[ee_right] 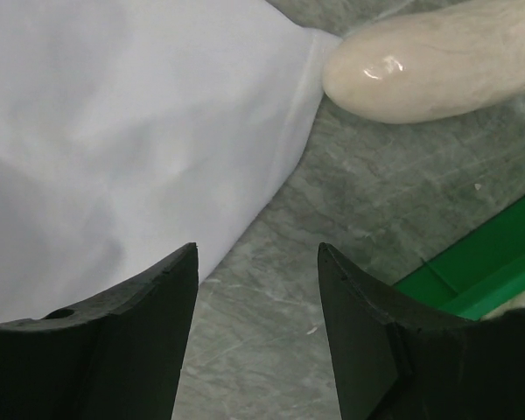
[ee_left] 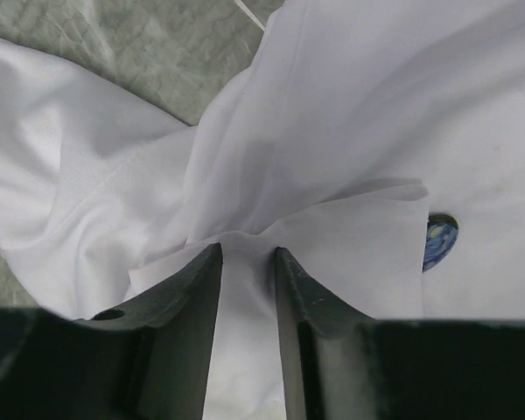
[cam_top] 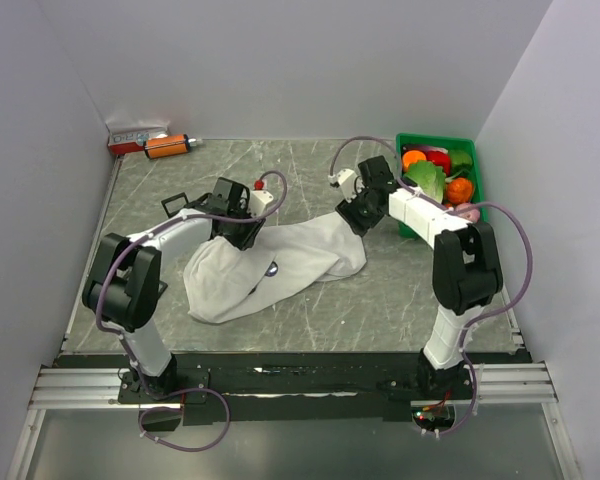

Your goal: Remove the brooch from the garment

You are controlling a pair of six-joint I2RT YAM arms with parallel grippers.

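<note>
Brooch [ee_left: 440, 241]: we see this dark-blue disc at centre right of the left wrist view, half tucked under a cloth fold.
Garment: a white T-shirt [cam_top: 310, 250], bunched mid-frame.
Left gripper [ee_left: 248, 254]: closing on a shirt fold.
Right gripper [ee_right: 258, 254]: fingers apart over the table [ee_right: 350, 210], beside the shirt's edge.
Green bin [cam_top: 477, 160]: upper right.

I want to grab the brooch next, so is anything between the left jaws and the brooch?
Yes. A flap of the white shirt lies across the brooch, hiding part of it. The left jaws are closing on a fold of that same shirt, beside the brooch.
</note>
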